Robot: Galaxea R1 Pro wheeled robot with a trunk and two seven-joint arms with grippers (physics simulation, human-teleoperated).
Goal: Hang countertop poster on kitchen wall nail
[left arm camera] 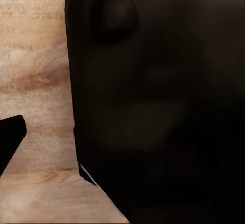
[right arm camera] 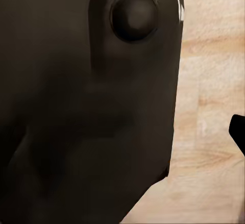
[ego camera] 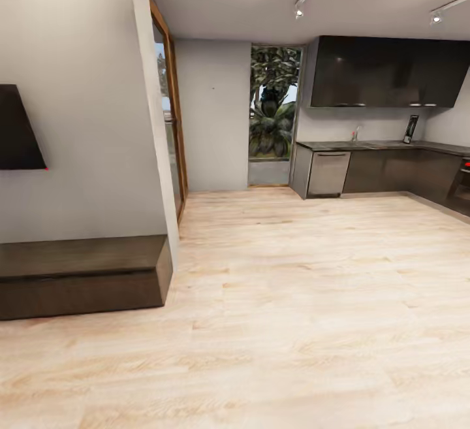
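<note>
Robot faces the kitchen from across the wood floor (ego camera: 294, 298) — poster (ego camera: 411, 129) propped on the far countertop (ego camera: 378, 145), awaiting pickup — either end effector's state I cannot tell.

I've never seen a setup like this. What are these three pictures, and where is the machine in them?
They are computer-rendered camera views from a wheeled, two-armed robot in a simulated home. The big picture comes from its head: a light wood floor, a low dark bench at the left, and a kitchen far off at the right, with a grey countertop under glossy black cabinets. A small framed item leans on that countertop, too small to identify. The other two come from cameras near each claw; a dark robot part blocks most of each, with floor beyond. Nothing visibly held.
</note>
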